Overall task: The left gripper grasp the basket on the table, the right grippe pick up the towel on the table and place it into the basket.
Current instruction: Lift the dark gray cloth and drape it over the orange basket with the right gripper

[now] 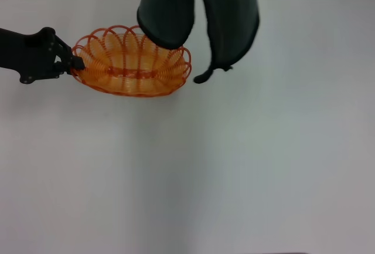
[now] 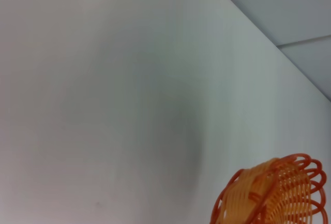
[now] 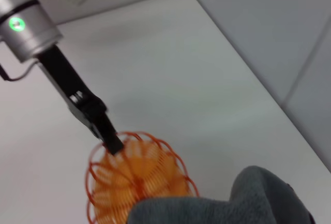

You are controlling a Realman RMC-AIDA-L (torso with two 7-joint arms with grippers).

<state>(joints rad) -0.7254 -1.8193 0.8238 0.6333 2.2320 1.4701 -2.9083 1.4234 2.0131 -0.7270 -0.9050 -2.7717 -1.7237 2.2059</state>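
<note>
The orange wire basket (image 1: 132, 69) stands on the white table (image 1: 234, 166) at the back left. My left gripper (image 1: 75, 63) is shut on the basket's left rim, and the right wrist view shows this gripper (image 3: 111, 142) pinching that rim. The dark grey-green towel (image 1: 225, 19) hangs in the air in two lobes. One lobe dips over the basket's back right part. The other hangs just right of the basket, with a small loop at its low end. My right gripper is above the head view's top edge, hidden. The towel (image 3: 248, 198) fills the right wrist view's lower corner, over the basket (image 3: 134, 177).
A grey wall (image 3: 258, 27) rises behind the table's far edge. The left wrist view shows only bare tabletop (image 2: 103, 105), part of the wall and part of the basket (image 2: 274, 193).
</note>
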